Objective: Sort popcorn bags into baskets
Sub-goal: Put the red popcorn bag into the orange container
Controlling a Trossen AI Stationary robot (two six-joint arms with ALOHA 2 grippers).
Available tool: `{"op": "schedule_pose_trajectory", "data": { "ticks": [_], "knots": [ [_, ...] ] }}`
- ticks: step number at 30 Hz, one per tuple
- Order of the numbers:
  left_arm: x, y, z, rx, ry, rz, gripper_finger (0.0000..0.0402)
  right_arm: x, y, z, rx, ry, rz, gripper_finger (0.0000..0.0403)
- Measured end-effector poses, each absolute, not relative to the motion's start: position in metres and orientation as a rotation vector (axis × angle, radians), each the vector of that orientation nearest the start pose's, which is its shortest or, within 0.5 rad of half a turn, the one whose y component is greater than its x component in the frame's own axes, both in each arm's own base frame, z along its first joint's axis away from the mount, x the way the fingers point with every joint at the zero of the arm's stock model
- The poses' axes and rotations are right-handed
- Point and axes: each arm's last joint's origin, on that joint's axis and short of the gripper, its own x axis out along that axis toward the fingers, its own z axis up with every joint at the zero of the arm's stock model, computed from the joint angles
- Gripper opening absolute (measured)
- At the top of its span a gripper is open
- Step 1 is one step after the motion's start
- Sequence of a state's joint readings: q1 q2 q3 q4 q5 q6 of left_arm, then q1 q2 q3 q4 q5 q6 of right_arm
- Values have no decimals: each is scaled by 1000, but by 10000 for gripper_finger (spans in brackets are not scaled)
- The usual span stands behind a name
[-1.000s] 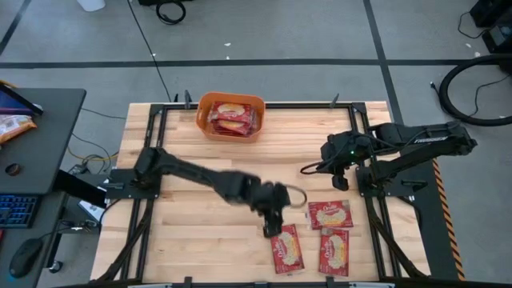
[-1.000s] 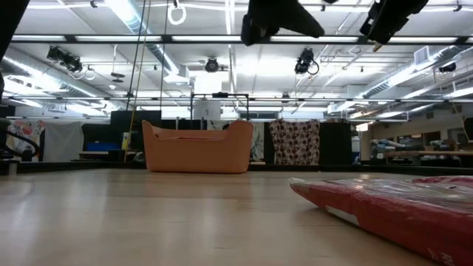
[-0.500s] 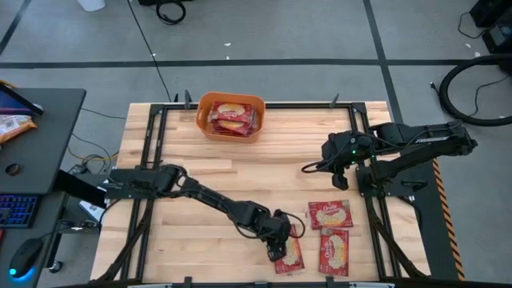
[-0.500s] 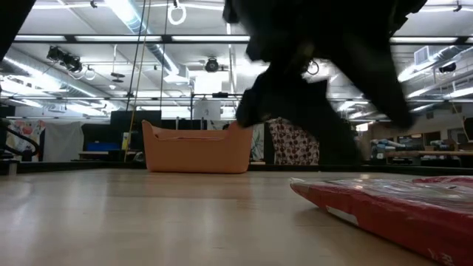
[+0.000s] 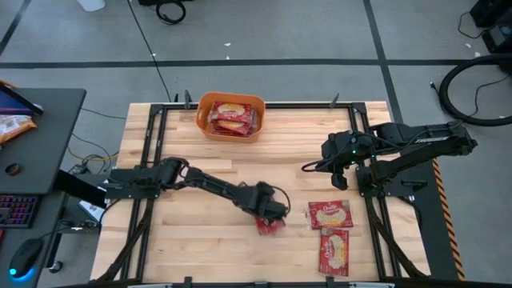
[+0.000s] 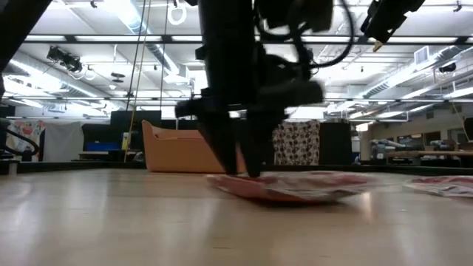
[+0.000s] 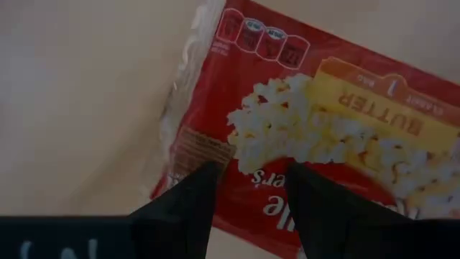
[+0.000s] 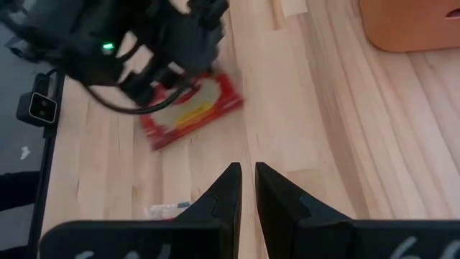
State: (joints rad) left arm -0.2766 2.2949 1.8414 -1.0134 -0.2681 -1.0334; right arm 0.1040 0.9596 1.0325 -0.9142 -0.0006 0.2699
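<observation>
L gripper (image 5: pixel 270 214) is part open on top of a red bag (image 5: pixel 269 225), pushing it along at mid-table, near front, the bag lying on the wood in the low view. The tub (image 5: pixel 231 115) sits well apart at the back edge w/ bags already in it, and two more bags (image 5: pixel 331 214) lie near R of the pushed one. R gripper (image 5: pixel 339 178) waits at R side, fingers nearly together on nothing. Best move, judging from here: close the fingers on the bag, then lift till it clears the wood before swinging back, then let go low over the tub.
</observation>
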Motion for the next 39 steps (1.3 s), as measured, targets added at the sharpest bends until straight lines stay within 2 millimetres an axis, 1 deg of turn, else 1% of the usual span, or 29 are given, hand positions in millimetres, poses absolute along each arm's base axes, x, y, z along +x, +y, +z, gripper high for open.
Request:
{"op": "schedule_pose_trajectory", "data": {
  "ticks": [2, 4, 5, 7, 11, 14, 16, 18, 22, 24, 27, 31, 39],
  "knots": [
    [435, -109, 158, -421, 1222, 707, 172, 172, 18, 325, 210, 850, -16, 47],
    [435, -105, 172, -371, 1190, 680, 172, 172, 18, 325, 210, 851, -16, 47],
    [434, -103, 181, -346, 1177, 652, 172, 172, 18, 325, 210, 851, -16, 47],
    [434, -100, 192, -263, 1187, 571, 172, 172, 18, 325, 210, 850, -17, 47],
    [432, -101, 193, 9, 1286, 317, 172, 172, 18, 325, 209, 844, -19, 47],
    [428, -109, 192, 241, 1342, 136, 172, 172, 18, 326, 216, 843, -22, 47],
    [427, -117, 189, 366, 1345, 66, 176, 172, 18, 326, 226, 842, -28, 47],
    [425, -125, 187, 444, 1346, 6, 186, 172, 18, 326, 232, 843, -32, 47],
    [423, -132, 184, 510, 1354, -62, 218, 172, 18, 326, 233, 841, -33, 47],
    [423, -133, 179, 521, 1347, -72, 234, 173, 18, 326, 232, 840, -34, 47],
    [418, -132, 172, 531, 1384, -75, 249, 173, 18, 326, 232, 838, -36, 47],
    [414, -130, 163, 558, 1416, -92, 253, 173, 18, 326, 236, 838, -38, 47],
    [414, -132, 164, 604, 1405, -110, 254, 174, 18, 327, 248, 819, -39, 47]
  ]
}}
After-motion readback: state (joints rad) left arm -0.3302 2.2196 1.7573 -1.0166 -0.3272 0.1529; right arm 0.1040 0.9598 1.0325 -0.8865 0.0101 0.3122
